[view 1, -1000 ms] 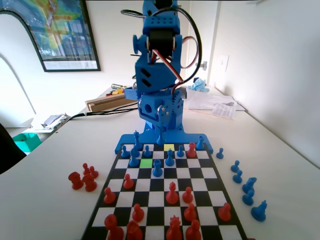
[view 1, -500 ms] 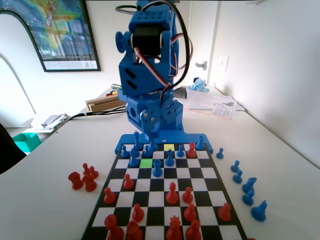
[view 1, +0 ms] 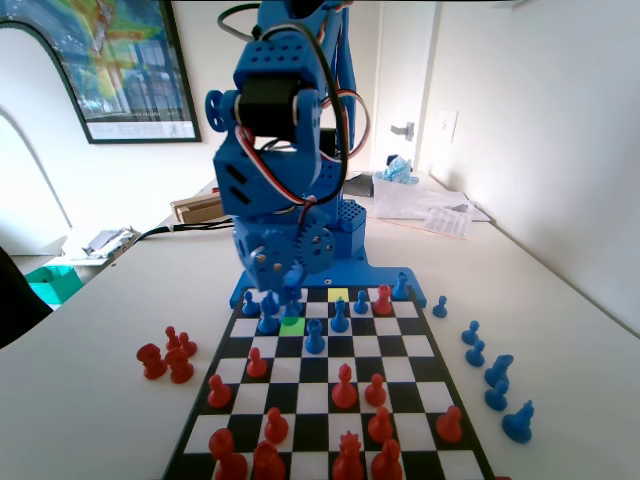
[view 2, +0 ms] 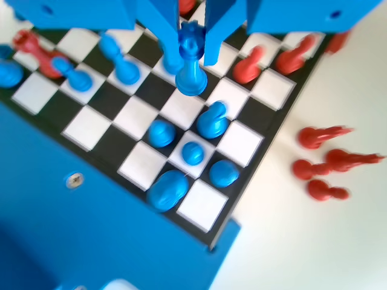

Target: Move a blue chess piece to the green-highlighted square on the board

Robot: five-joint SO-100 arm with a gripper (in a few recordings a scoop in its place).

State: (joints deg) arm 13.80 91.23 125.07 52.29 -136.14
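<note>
In the wrist view my gripper (view 2: 192, 57) hangs from the top edge, shut on the blue chess piece (view 2: 191, 75). The piece is slim with a small knobbed top, its head is pinched between the two jaws, and its base is just above the board (view 2: 275, 96). In the fixed view the gripper (view 1: 290, 285) is low at the board's far left part, right over the green-highlighted square (view 1: 292, 326). There the held piece blends in with the blue pieces behind it.
Blue pawns (view 1: 315, 337) (view 1: 268, 320) stand close around the green square. A paler yellow-green square (view 1: 338, 295) lies to its far right. Red pieces (view 1: 344, 388) fill the near rows. Taken red pieces (view 1: 165, 357) lie on the table at left and blue ones (view 1: 495, 382) at right.
In the fixed view the arm has swung left and dipped lower. The gripper went from near the yellow-green square to over the green one with the piece.
</note>
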